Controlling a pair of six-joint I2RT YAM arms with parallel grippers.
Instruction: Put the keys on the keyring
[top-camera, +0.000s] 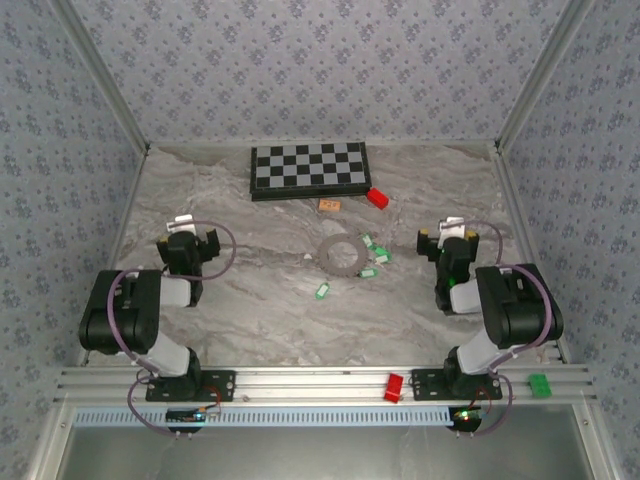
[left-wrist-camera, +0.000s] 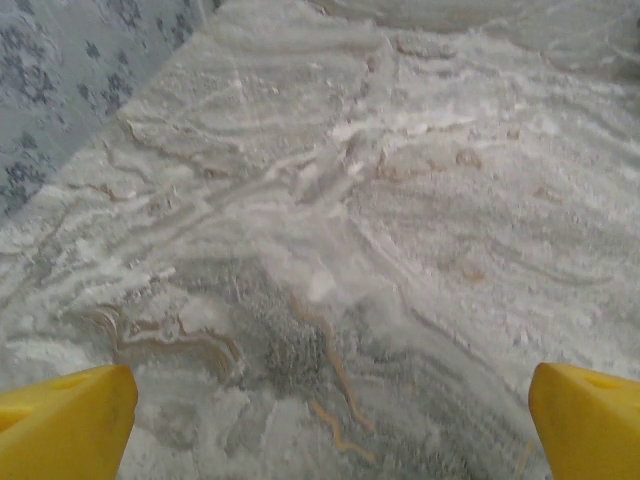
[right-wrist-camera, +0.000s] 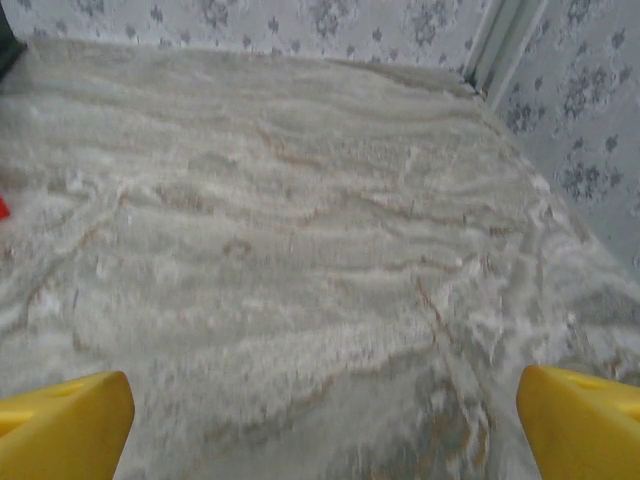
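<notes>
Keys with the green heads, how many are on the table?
4. Right of the keyring: far key, middle key, near key. The lone key sits nearer the arms. Others may be hidden.

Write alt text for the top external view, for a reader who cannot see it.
Seen from above, a thin grey keyring lies on the marble table with small green-headed keys scattered beside it. The left gripper and right gripper, both open and empty, flank it. A checkerboard, a red block and an orange tile sit farther back.
</notes>
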